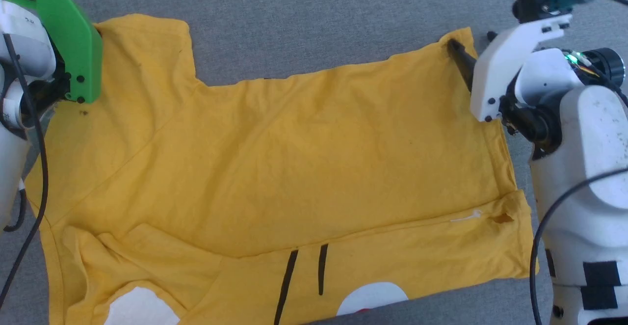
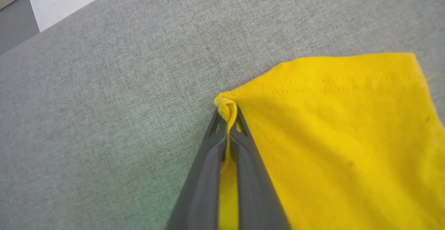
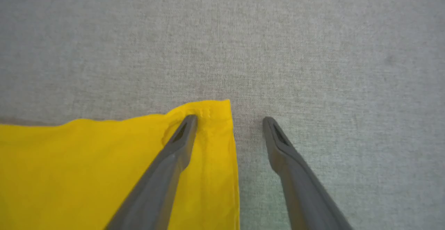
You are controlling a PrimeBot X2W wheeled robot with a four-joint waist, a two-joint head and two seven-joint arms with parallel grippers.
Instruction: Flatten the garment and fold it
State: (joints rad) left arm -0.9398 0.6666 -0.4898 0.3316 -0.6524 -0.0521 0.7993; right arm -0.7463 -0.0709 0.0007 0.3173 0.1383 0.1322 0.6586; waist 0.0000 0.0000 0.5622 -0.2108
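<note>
We saw the yellow shirt (image 1: 304, 158) spread across the grey fabric-covered worktop (image 1: 319, 15), mostly plain side up. One sleeve reached to the far left, and the far right corner lay near the white right arm. Along the near edge a strip was turned over, showing two thin dark stripes (image 1: 321, 268) and parts of white patches (image 1: 373, 298). The left tool (image 2: 227, 118) was closed tight on the stitched corner of the sleeve. A small bunch of cloth was squeezed up between its dark fingers (image 2: 205, 174) where the corner met the bare worktop. In the head view a green bracket (image 1: 68, 45) covered that grip. The right tool (image 3: 230, 120) stood wide open and held nothing. One fingertip rested on the shirt's far right corner, dimpling the cloth a little, while the other finger lay over the bare worktop just beside the cloth. The shirt's side edge ran between the two fingers.
</note>
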